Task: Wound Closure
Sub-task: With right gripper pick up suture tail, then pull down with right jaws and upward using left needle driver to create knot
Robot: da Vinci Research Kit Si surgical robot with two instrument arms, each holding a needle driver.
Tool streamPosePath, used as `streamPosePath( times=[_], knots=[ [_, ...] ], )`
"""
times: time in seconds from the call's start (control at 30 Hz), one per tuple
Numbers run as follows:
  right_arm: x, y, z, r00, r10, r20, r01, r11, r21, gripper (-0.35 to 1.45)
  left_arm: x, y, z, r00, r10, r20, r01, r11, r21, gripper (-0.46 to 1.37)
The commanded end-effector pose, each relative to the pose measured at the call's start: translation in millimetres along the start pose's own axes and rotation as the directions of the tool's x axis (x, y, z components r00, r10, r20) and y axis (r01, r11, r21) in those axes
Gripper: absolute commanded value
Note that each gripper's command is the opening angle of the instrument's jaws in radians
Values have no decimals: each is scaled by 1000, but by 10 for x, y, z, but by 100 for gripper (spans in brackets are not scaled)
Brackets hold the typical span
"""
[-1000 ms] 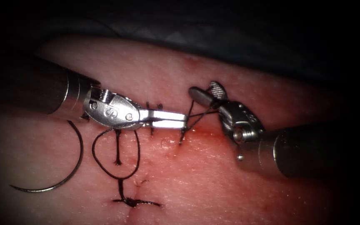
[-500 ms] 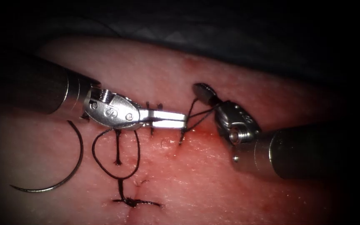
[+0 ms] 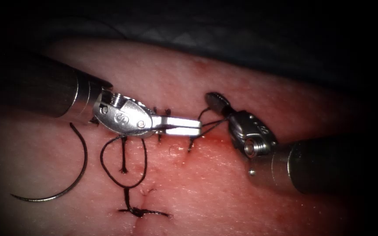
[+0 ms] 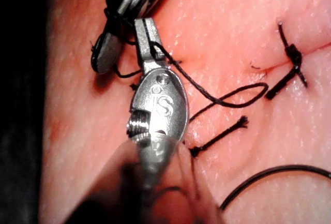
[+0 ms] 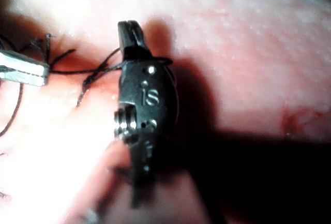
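My left tool (image 3: 197, 126) reaches in from the left, its jaws shut on the thread (image 3: 208, 124) at their tip over the cut. My right tool (image 3: 215, 101) stands just to the right, jaws shut on the same dark thread, which runs taut across the short gap between the tools. The curved needle (image 3: 85, 161) lies free on the tissue (image 3: 224, 192) at the far left, held by neither tool. A loose thread loop (image 3: 123, 185) hangs below the left tool. The left wrist view shows the left jaws (image 4: 146, 32) and the needle (image 4: 279, 168); the right wrist view shows the right jaws (image 5: 130, 32).
A tied knot (image 3: 138, 213) sits lower on the cut, with short cut thread ends (image 3: 123, 168) above it. Red fluid (image 3: 215, 140) wets the tissue below the right tool. A dark cloth (image 3: 241, 39) lies behind the tissue.
The right tool's jaws, open a second ago with thread between them, have shut on it. The left tool has shifted slightly right. The needle has not moved.
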Motion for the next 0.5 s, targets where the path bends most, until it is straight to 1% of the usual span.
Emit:
streamPosePath(
  times=[0.03, 0.23, 0.5],
  knots=[
    [1, -1, -2, 1000, -5, -2, 5, 1000, -4, -35, -2, 0, 1, 1000, -1, 1, 1, 1000, -1, -35],
    [3, -8, -16, 1000, -10, 7, 10, 1000, 14, -35, -8, -9, 1, 1000, -19, 7, 19, 1000, 11, -35],
    [4, -12, -29, 999, -23, 23, 22, 999, 31, -35, -28, -35, 10, 999, -36, 16, 36, 999, 26, -35]
  ],
)
